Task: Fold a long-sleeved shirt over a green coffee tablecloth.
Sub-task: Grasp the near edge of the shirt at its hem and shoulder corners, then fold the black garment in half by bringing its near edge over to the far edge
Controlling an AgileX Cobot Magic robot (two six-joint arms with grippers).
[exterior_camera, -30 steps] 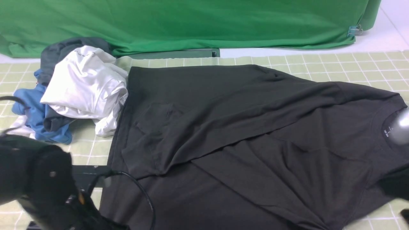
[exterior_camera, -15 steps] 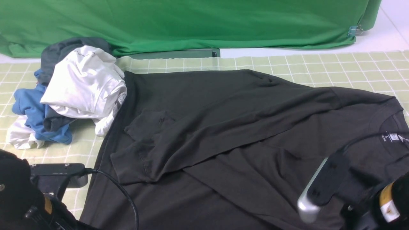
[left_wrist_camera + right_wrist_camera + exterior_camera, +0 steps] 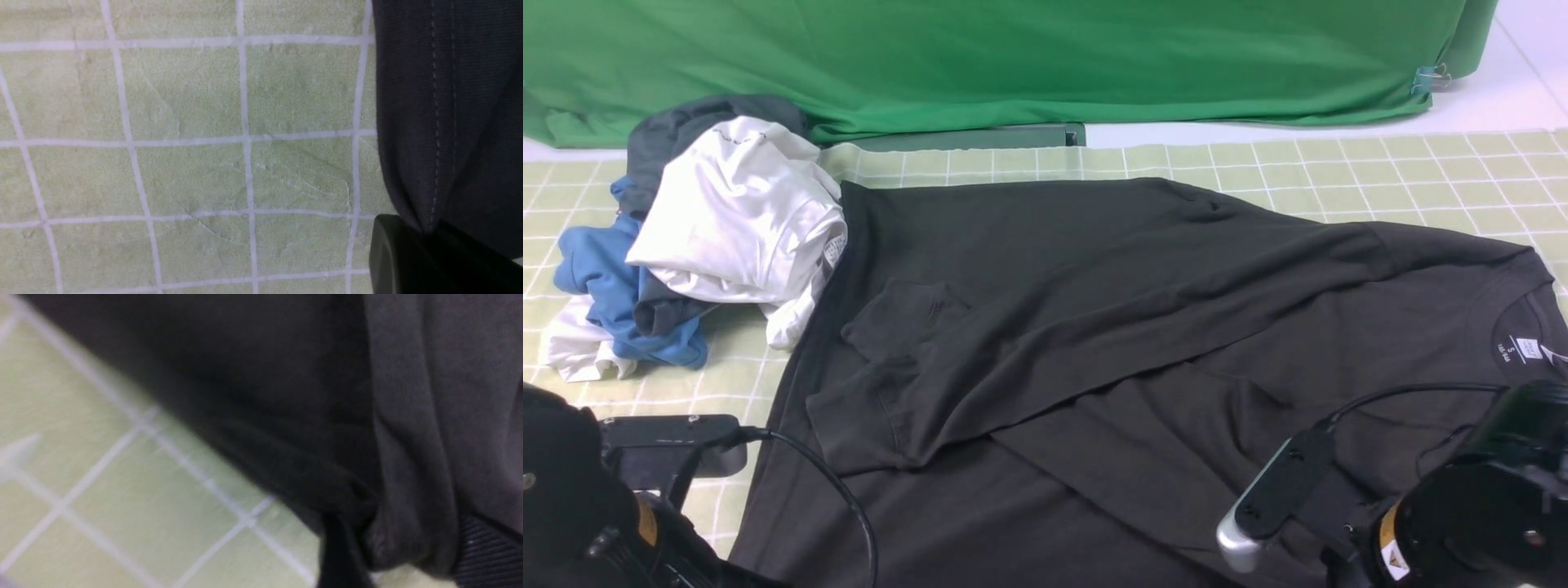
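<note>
The black long-sleeved shirt (image 3: pixel 1094 327) lies spread across the pale green grid tablecloth (image 3: pixel 1339 163), one sleeve folded slantwise over its body. Its white neck label (image 3: pixel 1523 349) shows at the right; the chest print is hidden. My left arm (image 3: pixel 572 506) sits at the near left corner. In the left wrist view my left gripper (image 3: pixel 429 239) is shut on the shirt's stitched hem (image 3: pixel 433 122). My right arm (image 3: pixel 1462 514) is low at the near right. In the blurred right wrist view my right gripper (image 3: pixel 400 555) is closing on a bunch of the shirt's fabric (image 3: pixel 408 457).
A pile of clothes sits at the far left: a white shirt (image 3: pixel 743 220), a blue garment (image 3: pixel 600 278) and a grey one (image 3: pixel 686 122), touching the black shirt's far left corner. Plain green fabric (image 3: pixel 1013 57) hangs along the back, with a dark bar (image 3: pixel 980 137) below it.
The shirt has been drawn toward the near edge. My right arm came in from the right edge to the near right; my left gripper rose a little at the near left.
</note>
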